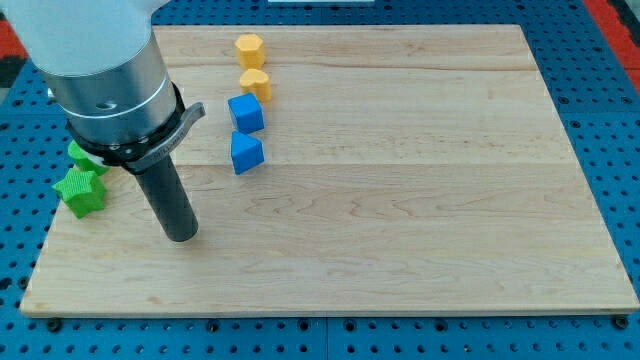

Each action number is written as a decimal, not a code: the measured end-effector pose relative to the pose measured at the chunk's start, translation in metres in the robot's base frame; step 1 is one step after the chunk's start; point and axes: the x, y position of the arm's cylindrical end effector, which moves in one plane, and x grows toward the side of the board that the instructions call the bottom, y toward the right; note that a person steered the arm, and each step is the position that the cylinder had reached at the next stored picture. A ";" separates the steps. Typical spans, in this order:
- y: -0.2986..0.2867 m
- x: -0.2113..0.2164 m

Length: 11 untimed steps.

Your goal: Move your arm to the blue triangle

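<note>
The blue triangle block (pixel 246 153) lies on the wooden board (pixel 400 200), left of the middle. A blue cube (pixel 246 112) sits just above it. My tip (pixel 181 236) rests on the board, below and to the left of the blue triangle, with a clear gap between them. The rod rises up and left into the arm's grey body.
Two yellow blocks stand in a column above the blue cube, one (pixel 249 49) near the board's top edge, the other (pixel 256 84) beneath it. A green star block (pixel 80 191) sits at the board's left edge, left of my tip. Another green block (pixel 85 154) is partly hidden behind the arm.
</note>
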 end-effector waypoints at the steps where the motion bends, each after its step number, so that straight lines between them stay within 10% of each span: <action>1: 0.001 0.000; 8: 0.006 -0.014; 11: 0.025 -0.100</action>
